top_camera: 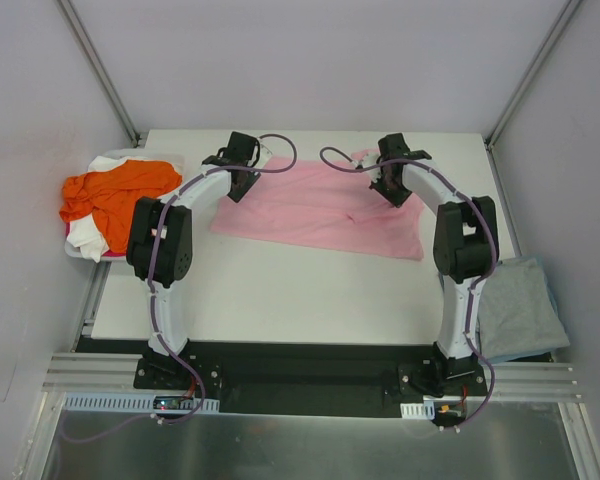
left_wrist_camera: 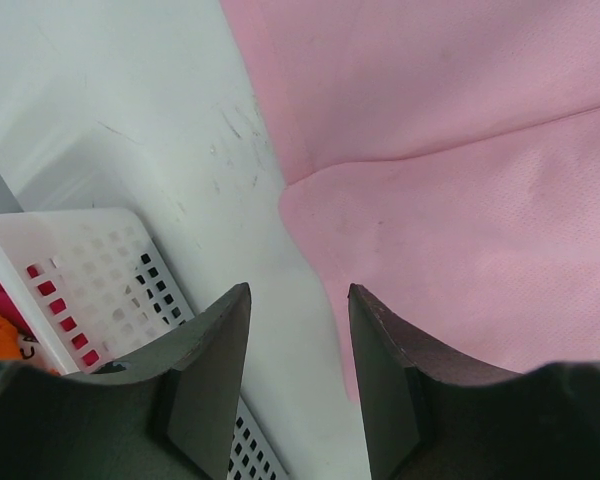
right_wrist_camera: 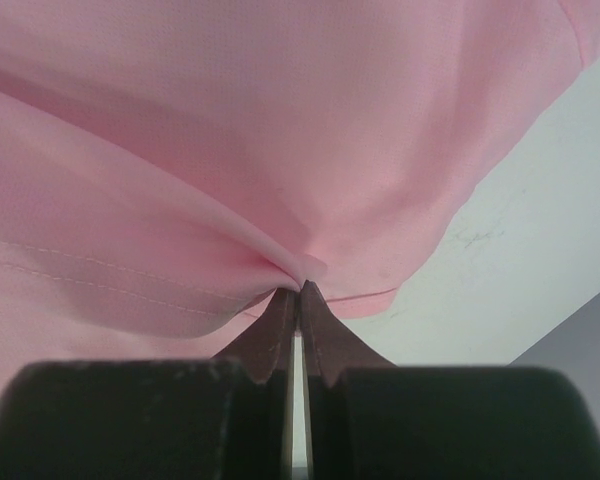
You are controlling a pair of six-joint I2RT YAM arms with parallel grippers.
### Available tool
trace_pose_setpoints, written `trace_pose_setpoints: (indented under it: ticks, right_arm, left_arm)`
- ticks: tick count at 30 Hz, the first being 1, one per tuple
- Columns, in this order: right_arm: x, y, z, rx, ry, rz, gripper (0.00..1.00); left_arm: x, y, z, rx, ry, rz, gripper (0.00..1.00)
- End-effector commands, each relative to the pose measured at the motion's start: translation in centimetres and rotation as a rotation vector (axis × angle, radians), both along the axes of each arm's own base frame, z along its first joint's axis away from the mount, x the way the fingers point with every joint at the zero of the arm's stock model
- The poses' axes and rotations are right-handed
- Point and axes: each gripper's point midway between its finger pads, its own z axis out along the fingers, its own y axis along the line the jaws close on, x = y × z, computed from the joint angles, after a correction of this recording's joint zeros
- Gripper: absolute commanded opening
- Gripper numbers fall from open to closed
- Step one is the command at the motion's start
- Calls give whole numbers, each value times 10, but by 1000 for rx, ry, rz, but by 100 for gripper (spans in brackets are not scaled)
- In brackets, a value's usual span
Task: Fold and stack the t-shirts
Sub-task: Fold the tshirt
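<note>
The pink t-shirt [top_camera: 320, 208] lies flat on the far side of the worktop [top_camera: 280, 290]. Its long way runs from left to right.

The right fingers [right_wrist_camera: 300, 298] are shut tight on a little fold of pink cloth at the shirt's far right end. The left fingers [top_camera: 238, 155] are partly apart and hold nothing. They hang at the shirt's far left end, but the gap between them is over bare worktop. The shirt's edge is just beside them, a tiny bit toward the right arm [top_camera: 460, 240].

So I think the left arm [top_camera: 165, 245] must slide that way and go down to pinch its own end. Then both could lift and fold.

A white basket [left_wrist_camera: 100, 255] near the left fingers holds an orange t-shirt [top_camera: 115, 190]. A grey-blue t-shirt [top_camera: 520, 305] lies by the right arm's base, well apart from the pink one.
</note>
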Motion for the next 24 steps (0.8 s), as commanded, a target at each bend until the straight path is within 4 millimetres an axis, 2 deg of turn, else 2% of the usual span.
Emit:
trace_pose_setpoints:
  ticks: [1,9,16,24]
  right_arm:
    - [10,-6,16,-12,-34,-12,1]
    - [13,-7,16,-24,-37,-14,1]
    - [14,-8,14,-30,-33,-14,1]
    - [18,-9,12,-39,-37,-25,1]
  left_arm:
    - [3,4,10,4,-19,9,44]
    - [-5,6,9,6,-10,5,43]
    - [-20,7,9,13,4,-6,42]
    - [-21,6,9,11,3,-6,41]
